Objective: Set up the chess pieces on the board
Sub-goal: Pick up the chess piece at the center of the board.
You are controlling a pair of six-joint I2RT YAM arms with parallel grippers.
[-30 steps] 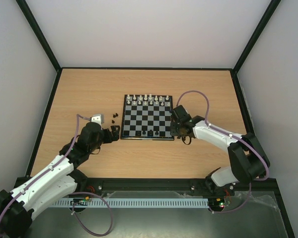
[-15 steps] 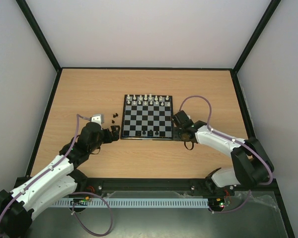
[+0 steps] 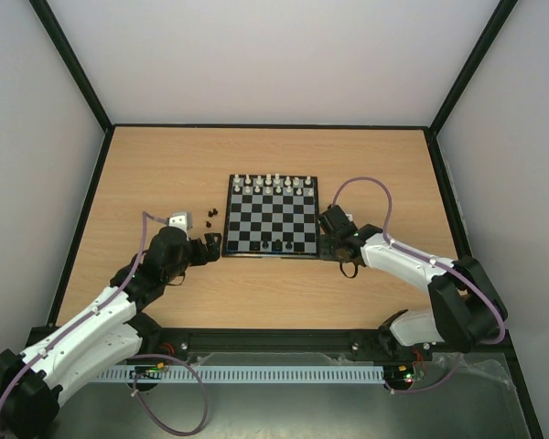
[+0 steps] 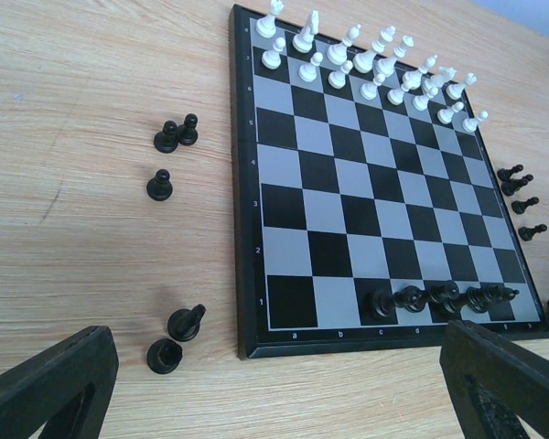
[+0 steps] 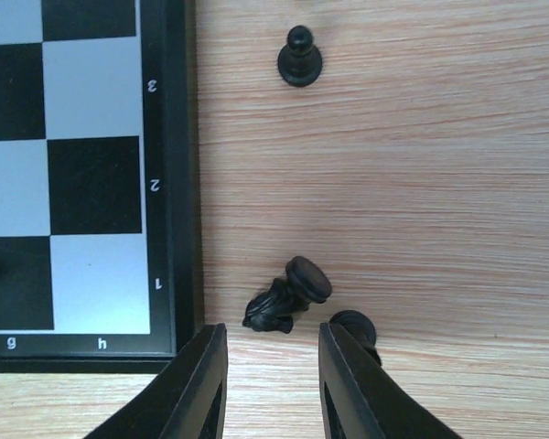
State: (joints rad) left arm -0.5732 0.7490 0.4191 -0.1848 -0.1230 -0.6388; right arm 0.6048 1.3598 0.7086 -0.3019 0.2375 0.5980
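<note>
The board point(image 3: 256, 240) lies mid-table, also in the left wrist view point(image 4: 348, 210) and the right wrist view point(image 5: 91, 183). Several black chess pieces point(image 4: 409, 297) stand on its near row. More black pieces lie loose left of it point(image 4: 159, 186) and right of it point(image 4: 524, 205). My right gripper point(image 3: 328, 247) is open off the board's near right corner. In its wrist view its jaws point(image 5: 273, 370) stand just short of a black knight point(image 5: 279, 300) lying on its side. A second black piece point(image 5: 352, 325) is partly behind the right finger. My left gripper point(image 3: 210, 245) is open and empty point(image 4: 274, 402).
White pieces point(image 4: 366, 64) fill the board's far two rows. A black pawn point(image 5: 299, 59) stands upright on the table beyond the knight. Two black pieces point(image 4: 176, 338) sit by the board's near left corner. Black frame rails edge the table.
My right gripper has moved a little toward the near edge, off the board's near right corner. The left arm has not moved.
</note>
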